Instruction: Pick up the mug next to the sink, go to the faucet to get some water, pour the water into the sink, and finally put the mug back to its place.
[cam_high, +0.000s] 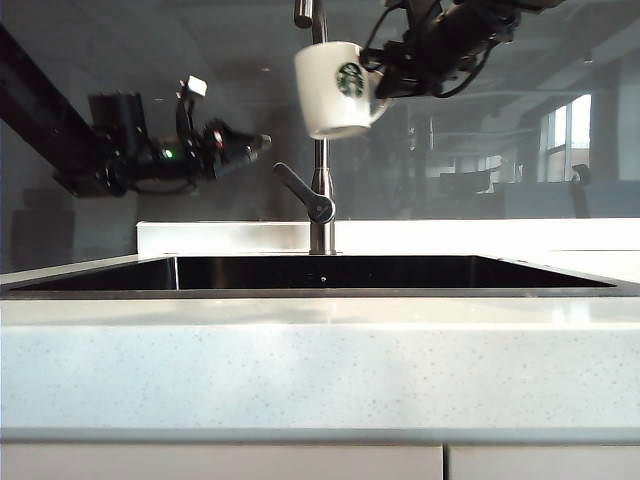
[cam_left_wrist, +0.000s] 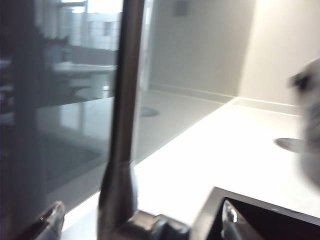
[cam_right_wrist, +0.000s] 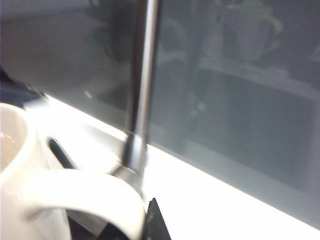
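- The right gripper (cam_high: 392, 82) is holding the mug (cam_high: 337, 88) high in the air, in front of the faucet (cam_high: 320, 160), near the top of the exterior view; its jaws are clenched on the loop handle at the mug's right side; the mug is hanging well above the sink (cam_high: 320, 272) and is tilting a little, with the green round logo facing the camera.
- In the right wrist view, the white handle of the mug (cam_right_wrist: 85, 197) is filling the lower corner together with part of the rim; the steel stem of the faucet (cam_right_wrist: 141, 90) is standing just behind it, blurred; only one dark fingertip is showing under the handle.
- The left gripper (cam_high: 262, 142) is hovering at the left of the faucet, pointing toward it, a little higher than the lever handle (cam_high: 300, 188); its jaws are standing wide apart and are grasping nothing.
- In the left wrist view, the two fingertips (cam_left_wrist: 229, 212) of the left gripper (cam_left_wrist: 140, 216) are showing at the lower edge, one on each side of the faucet (cam_left_wrist: 122, 125); the stem is rising between them, but I cannot tell whether they are touching it.
- The sink is lying dark and glossy in the pale speckled countertop (cam_high: 320, 360); the faucet is standing at its back edge, with the lever angled out to the left.
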